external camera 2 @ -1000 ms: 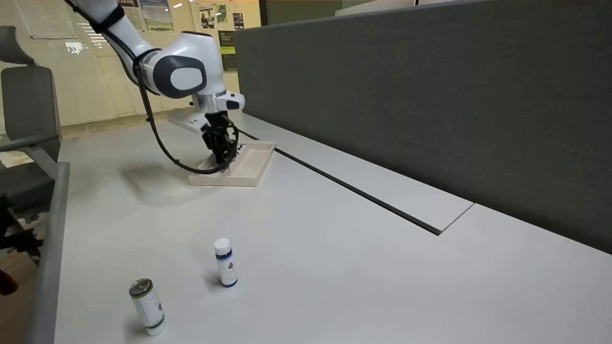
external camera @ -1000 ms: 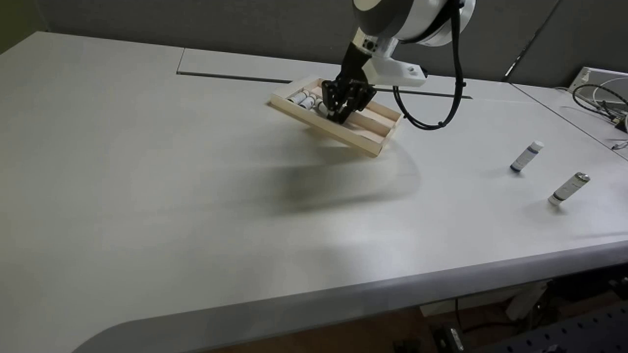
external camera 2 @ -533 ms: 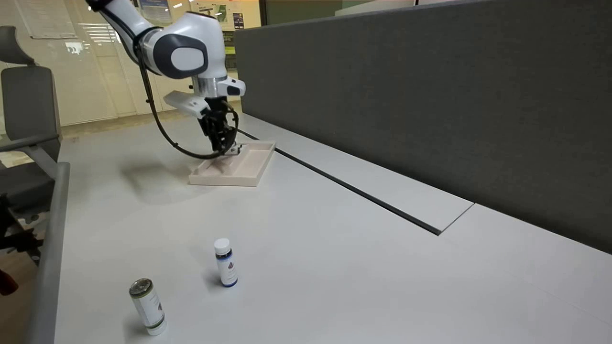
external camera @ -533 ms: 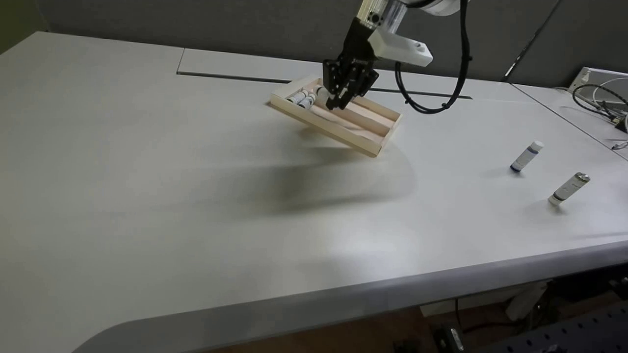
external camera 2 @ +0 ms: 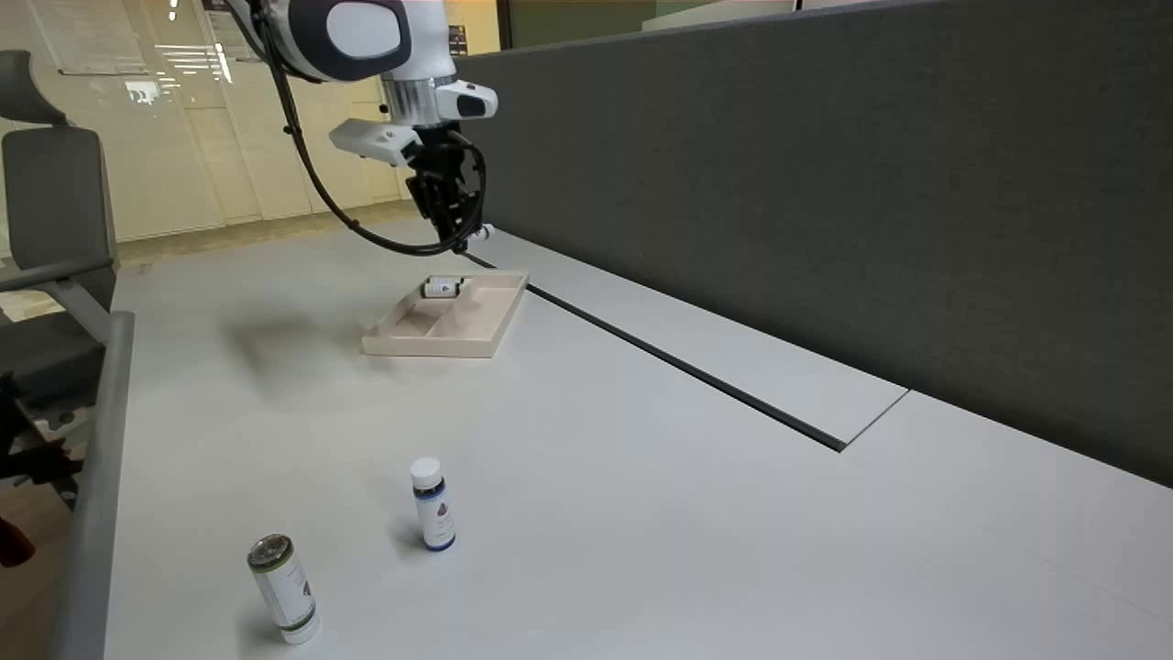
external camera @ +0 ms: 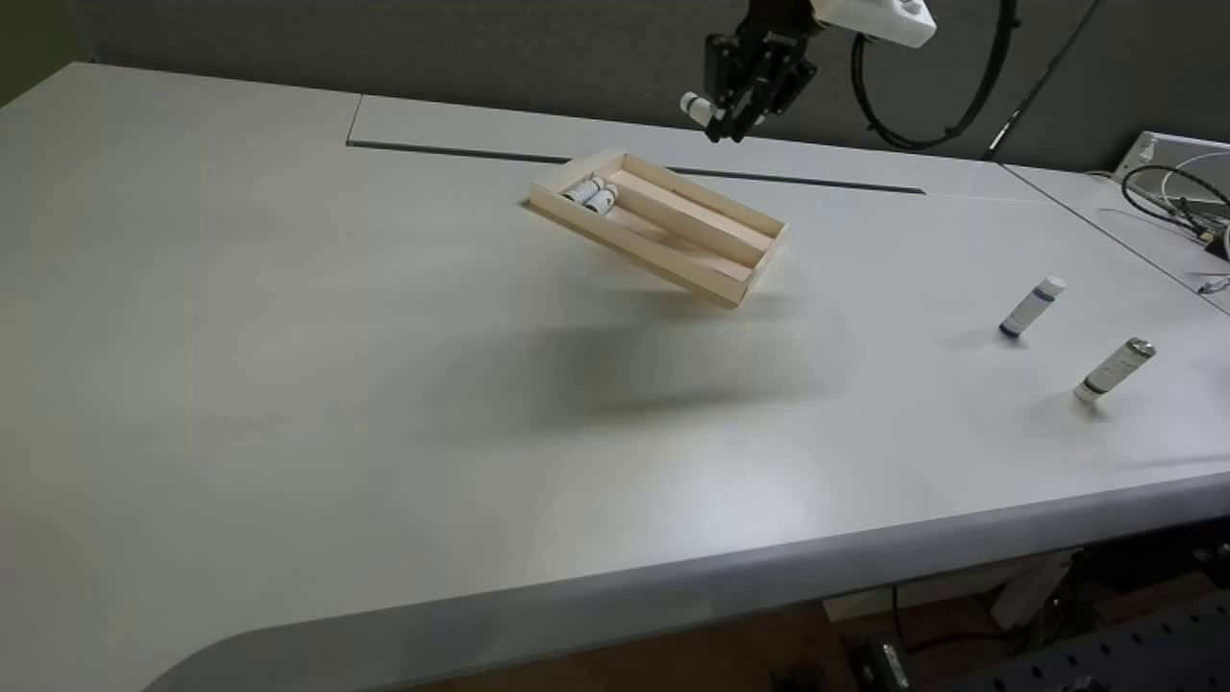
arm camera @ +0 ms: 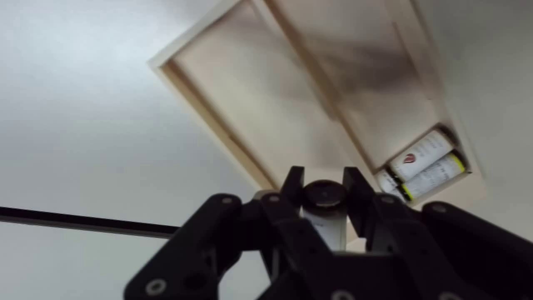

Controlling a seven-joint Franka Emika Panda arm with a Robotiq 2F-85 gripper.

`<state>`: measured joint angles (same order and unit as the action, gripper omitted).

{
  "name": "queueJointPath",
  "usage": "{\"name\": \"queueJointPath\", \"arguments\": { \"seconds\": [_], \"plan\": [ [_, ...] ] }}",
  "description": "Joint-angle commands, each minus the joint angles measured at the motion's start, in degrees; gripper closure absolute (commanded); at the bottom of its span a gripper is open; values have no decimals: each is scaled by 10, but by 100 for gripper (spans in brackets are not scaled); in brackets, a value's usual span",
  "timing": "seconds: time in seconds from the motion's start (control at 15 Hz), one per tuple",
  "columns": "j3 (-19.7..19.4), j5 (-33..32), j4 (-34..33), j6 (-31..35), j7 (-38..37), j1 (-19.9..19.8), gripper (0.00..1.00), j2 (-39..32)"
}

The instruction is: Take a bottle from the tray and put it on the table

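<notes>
Dark grey fabric covers the partition (external camera 2: 825, 202) behind my smooth white counter (external camera: 336, 384), a satin-looking surface with a rounded grey edge (external camera: 673, 596) and a thin dark slot (arm camera: 87, 223) near the partition. I put the task at roughly halfway. My black jointed pincer (arm camera: 324, 177) hangs in the air, narrowed to a bottle's thickness, one finger on each flank of a small grey-white cylindrical bottle (arm camera: 325, 198) with a white cap (external camera: 690, 103) and a dark round end. It grips the bottle crosswise, lifted off everything beneath, the cap poking out past the fingers in both exterior views. So the taking-out looks done; lowering it onto the counter, letting go and backing off are left. Its slick round body, I judge, could roll if laid on its side.

Below, apart from the pincer, sits a shallow rectangular tray of pale beige wood (external camera: 673, 262), straight-walled, split lengthwise by a thin wooden divider (external camera: 687, 223). At one end of one compartment a white bottle with a red mark (arm camera: 422, 155) and a white bottle with yellow bands (arm camera: 434, 177) lie on their sides, touching. Well apart from the tray, a white-capped bottle with blue trim (external camera 2: 435, 509) and a white bottle with a dull metallic top (external camera 2: 284, 588) stand on the counter; I cannot tell whether they came out of it.
</notes>
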<state>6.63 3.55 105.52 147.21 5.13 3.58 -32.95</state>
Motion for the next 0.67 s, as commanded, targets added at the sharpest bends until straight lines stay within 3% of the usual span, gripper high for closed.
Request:
{"name": "queueJointPath", "arguments": {
  "seconds": [0.0,0.4,0.6],
  "plan": [
    [-43,-2,57,47,-27,-23,93,28],
    [-125,-7,106,107,-71,-62,93,7],
    [-132,4,112,125,-69,-87,93,-20]
  ]
}}
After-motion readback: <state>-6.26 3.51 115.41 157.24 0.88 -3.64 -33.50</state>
